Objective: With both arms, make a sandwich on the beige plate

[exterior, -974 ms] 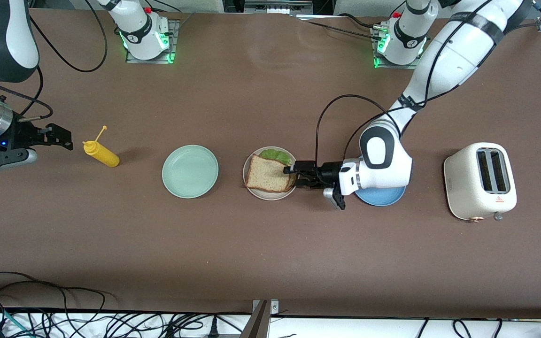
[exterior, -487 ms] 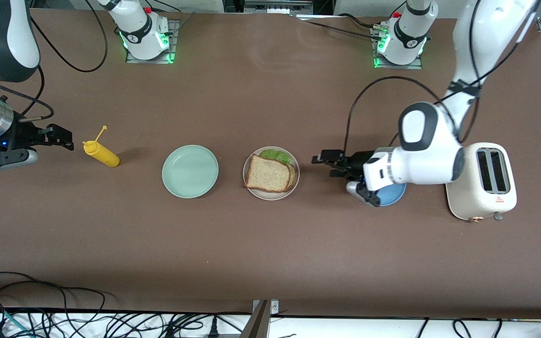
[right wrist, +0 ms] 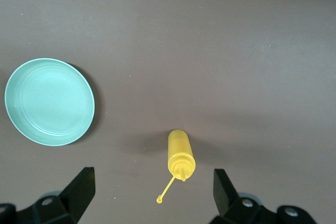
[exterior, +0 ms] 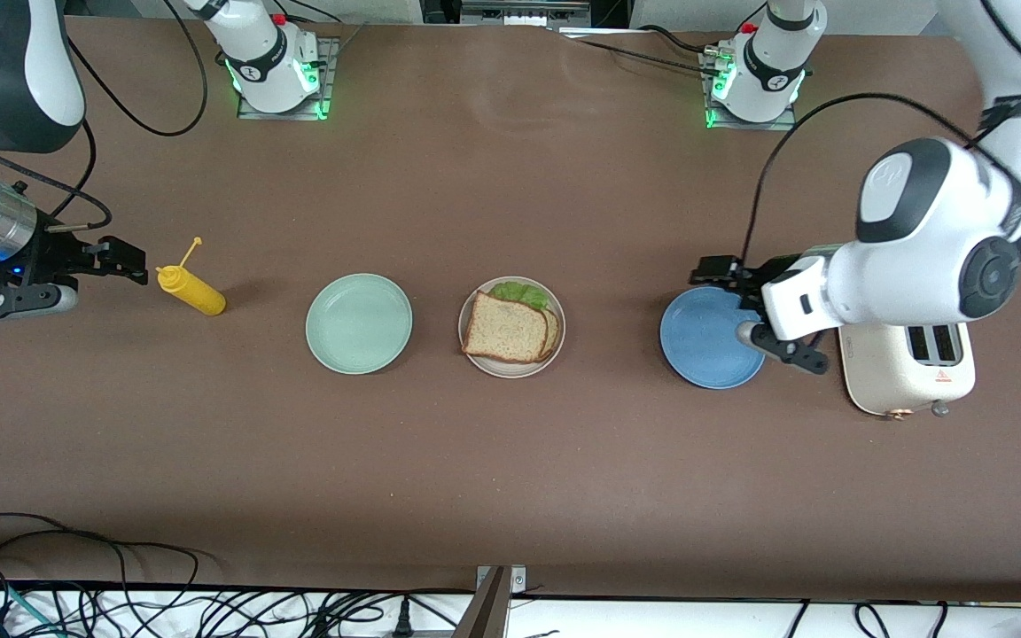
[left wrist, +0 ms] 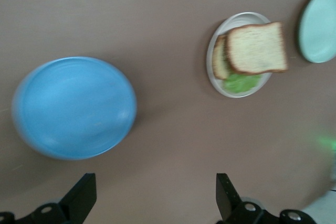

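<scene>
Resting on beige plate (exterior: 557,321): sandwich (exterior: 509,328) (lettuce showing).

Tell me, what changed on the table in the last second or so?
The left gripper, open and empty, pulled away from the sandwich on the beige plate toward the left arm's end of the table; it is now over the rim of the blue plate, near the toaster. The right gripper waited, open, beside the mustard bottle, barely shifting. The sandwich, plates, bottle and toaster stayed put.

Brown table (exterior: 510,478); tangled cables (exterior: 165,611) along edge.
</scene>
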Robot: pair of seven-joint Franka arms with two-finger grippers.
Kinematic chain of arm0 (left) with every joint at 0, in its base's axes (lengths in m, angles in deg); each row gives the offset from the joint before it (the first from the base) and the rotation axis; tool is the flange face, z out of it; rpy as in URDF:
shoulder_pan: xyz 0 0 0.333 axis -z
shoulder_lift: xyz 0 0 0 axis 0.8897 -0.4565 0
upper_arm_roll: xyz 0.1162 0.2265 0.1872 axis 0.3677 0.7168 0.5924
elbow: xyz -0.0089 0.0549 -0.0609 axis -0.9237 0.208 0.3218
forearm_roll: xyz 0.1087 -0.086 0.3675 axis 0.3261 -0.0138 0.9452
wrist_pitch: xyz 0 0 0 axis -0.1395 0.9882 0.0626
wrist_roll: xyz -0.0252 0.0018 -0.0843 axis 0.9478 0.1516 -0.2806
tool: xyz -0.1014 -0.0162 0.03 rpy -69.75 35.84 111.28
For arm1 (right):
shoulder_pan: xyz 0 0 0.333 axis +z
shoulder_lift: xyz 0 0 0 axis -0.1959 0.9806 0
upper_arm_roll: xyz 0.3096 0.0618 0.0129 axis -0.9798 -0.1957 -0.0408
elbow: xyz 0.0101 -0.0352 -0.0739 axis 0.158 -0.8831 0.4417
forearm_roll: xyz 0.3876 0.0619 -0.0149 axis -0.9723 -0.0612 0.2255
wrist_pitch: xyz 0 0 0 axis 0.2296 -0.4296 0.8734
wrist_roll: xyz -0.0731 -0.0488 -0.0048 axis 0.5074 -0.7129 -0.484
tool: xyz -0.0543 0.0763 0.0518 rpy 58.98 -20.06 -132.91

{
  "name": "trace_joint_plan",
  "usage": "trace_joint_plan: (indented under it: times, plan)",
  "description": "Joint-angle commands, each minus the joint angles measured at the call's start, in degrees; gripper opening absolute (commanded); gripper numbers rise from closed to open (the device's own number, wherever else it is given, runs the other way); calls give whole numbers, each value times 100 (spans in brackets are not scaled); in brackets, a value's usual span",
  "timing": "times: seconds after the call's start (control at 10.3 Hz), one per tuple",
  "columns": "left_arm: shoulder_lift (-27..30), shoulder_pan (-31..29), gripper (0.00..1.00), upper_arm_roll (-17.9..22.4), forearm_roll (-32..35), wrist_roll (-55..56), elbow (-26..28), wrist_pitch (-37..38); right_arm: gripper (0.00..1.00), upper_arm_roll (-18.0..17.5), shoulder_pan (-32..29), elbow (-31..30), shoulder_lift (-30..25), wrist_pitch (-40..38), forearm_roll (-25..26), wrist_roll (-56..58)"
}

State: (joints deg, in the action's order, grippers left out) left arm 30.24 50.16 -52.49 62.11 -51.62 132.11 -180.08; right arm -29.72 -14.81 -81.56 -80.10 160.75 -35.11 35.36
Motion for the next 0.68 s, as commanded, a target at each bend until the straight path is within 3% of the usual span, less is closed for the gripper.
trace_joint_plan:
  times: [0.0, 0.19, 0.29, 0.49, 0.58]
  plan:
    - [285, -14, 100, 13, 859, 155, -244, 343, 100, -39, 9, -103, -193, -136, 102, -108]
    - [706, -33, 100, 91, 1281, 138, -227, 335, 100, -83, 9, -50, -176, -198, 102, -117]
    - [1039, 133, 100, 492, 1344, 103, -175, 300, 100, -83, 9, -41, -167, -172, 58, -125]
    - [1454, 1254, 100, 1921, 1258, 94, -218, 300, 100, -83, 9, 82, -97, -190, 31, -134]
    - [1612, 1599, 100, 2398, 1074, 102, -218, 291, 100, -83, 9, 125, -88, -198, 31, -117]
